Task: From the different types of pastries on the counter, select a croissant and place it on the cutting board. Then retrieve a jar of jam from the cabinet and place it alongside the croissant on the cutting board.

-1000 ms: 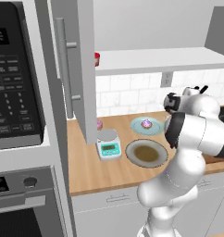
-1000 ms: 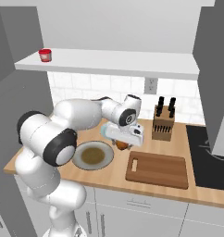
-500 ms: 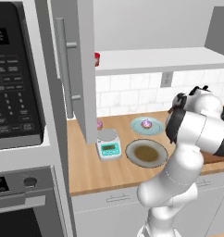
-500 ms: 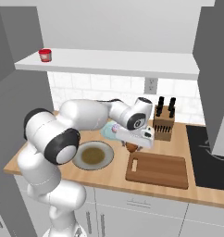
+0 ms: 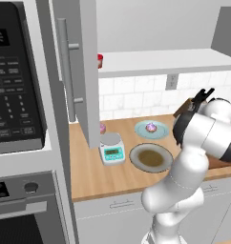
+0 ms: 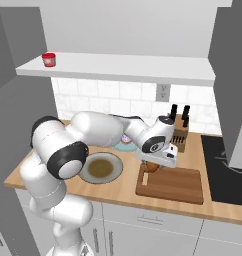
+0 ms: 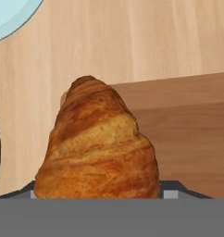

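Moved: the gripper (image 6: pixel 154 164) has swung right from over the plate (image 6: pixel 100 167) to the cutting board's (image 6: pixel 173 184) left edge.
Gripper: clenched on the croissant (image 7: pixel 99 143), just above the board.
Jar of jam (image 6: pixel 49 59): on the cabinet shelf (image 6: pixel 118 67), far left.
Cabinet door (image 5: pixel 79 71): open.

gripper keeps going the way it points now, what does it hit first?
Probably the cutting board, near its edge. The gripper is shut on the croissant and points down at the counter, with the board's rim right under the croissant. Depth is unclear, so the croissant's tip likely touches before the gripper does.
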Robot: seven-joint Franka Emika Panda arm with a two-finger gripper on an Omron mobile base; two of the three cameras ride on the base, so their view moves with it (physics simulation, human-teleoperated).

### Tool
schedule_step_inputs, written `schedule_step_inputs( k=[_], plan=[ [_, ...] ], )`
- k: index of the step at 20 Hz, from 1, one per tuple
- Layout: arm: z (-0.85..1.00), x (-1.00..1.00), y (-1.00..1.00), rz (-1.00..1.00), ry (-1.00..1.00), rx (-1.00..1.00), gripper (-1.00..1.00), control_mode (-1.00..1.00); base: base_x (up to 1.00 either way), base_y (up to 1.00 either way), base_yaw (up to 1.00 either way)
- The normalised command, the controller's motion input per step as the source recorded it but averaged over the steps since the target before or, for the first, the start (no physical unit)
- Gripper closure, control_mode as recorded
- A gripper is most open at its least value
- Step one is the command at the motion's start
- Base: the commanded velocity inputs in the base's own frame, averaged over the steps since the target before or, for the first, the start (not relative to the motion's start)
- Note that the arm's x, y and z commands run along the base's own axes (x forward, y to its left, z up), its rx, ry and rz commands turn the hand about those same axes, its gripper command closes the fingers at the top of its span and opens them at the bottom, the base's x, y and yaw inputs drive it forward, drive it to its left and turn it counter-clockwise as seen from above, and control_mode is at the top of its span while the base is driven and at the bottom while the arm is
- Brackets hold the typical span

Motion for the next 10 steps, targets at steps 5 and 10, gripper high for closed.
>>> schedule_step_inputs(
  k=[5,10],
  plan=[
    [-0.35,0.00,-0.11,0.03,-0.04,-0.03,1.00,-1.00,0.00,0.00,0.00],
    [-0.20,0.00,-0.02,0.05,-0.03,-0.02,1.00,-1.00,0.00,0.00,0.00]
  ],
)
